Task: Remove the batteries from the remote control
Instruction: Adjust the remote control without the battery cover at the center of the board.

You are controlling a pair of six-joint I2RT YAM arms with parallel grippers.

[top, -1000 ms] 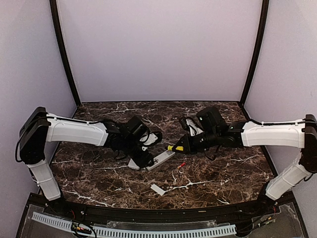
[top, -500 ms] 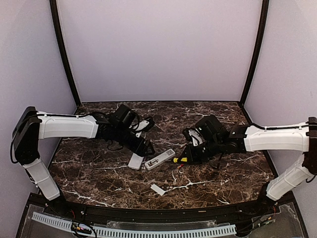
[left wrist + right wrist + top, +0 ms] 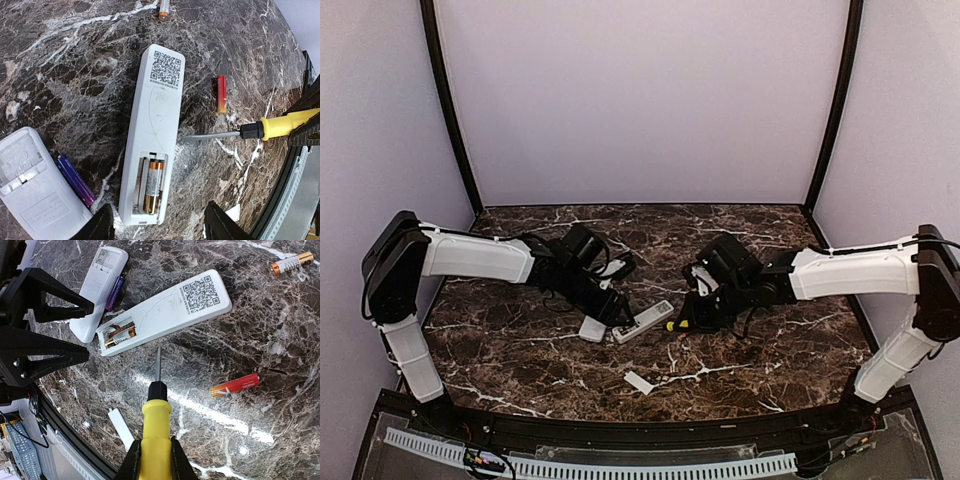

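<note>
The white remote (image 3: 155,115) lies back-up with its compartment open; one gold-banded cell (image 3: 153,185) sits inside beside an empty slot. It also shows in the right wrist view (image 3: 170,305) and in the top view (image 3: 642,321). A red battery (image 3: 220,93) lies loose on the table to the remote's right, also in the right wrist view (image 3: 235,385). My left gripper (image 3: 162,226) is open and hovers over the remote's compartment end. My right gripper (image 3: 156,462) is shut on the yellow-handled screwdriver (image 3: 156,435), whose tip points at the remote's side, just short of it.
A second white remote (image 3: 35,200) lies left of the first with a purple cell (image 3: 75,180) beside it. A gold-and-white cell (image 3: 292,262) lies farther off. A flat white back cover (image 3: 639,382) lies toward the front edge. The table is dark marble (image 3: 770,350).
My left gripper drew back from the remote, then came back over its open end. My right gripper moved down and left with the screwdriver, toward the remote's side.
</note>
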